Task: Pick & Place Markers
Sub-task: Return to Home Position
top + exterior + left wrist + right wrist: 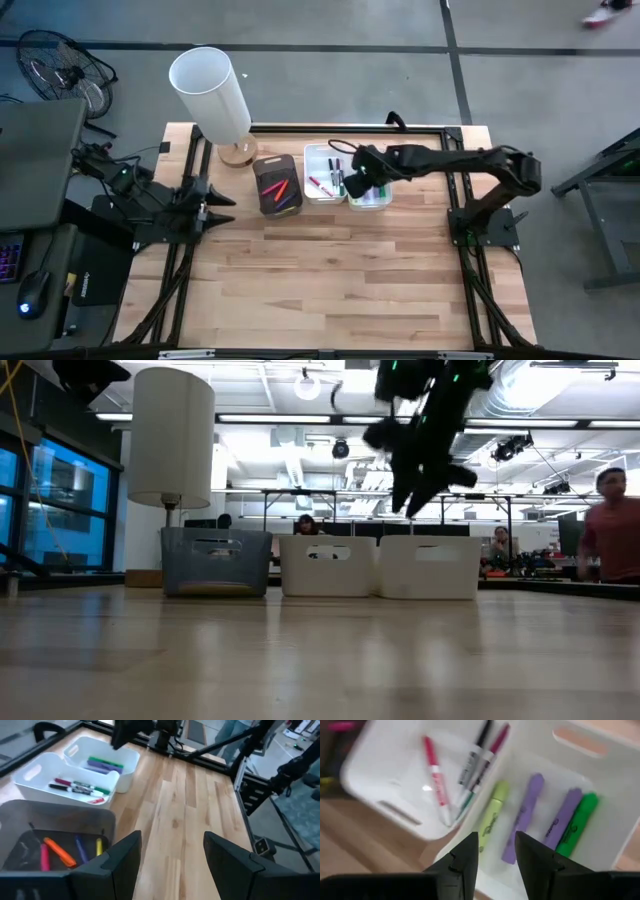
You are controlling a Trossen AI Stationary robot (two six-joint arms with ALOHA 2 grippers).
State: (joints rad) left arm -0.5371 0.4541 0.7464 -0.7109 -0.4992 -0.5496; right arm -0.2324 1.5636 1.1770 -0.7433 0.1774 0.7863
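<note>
My right gripper hangs open above the right-hand white bin, with nothing between its fingers. On that bin's floor lie a yellow-green marker, two purple ones and a green one. The middle white bin holds a red marker, a black one and a maroon one. The dark bin holds orange, pink, blue and yellow markers. My left gripper waits open at the table's left side, beside the dark bin. In the high view my right gripper sits over the white bins.
A white lamp stands at the far left behind the dark bin. A black frame rail runs along the table's far edge. Bare wood spreads from the bins to the near edge. A person stands beyond the table.
</note>
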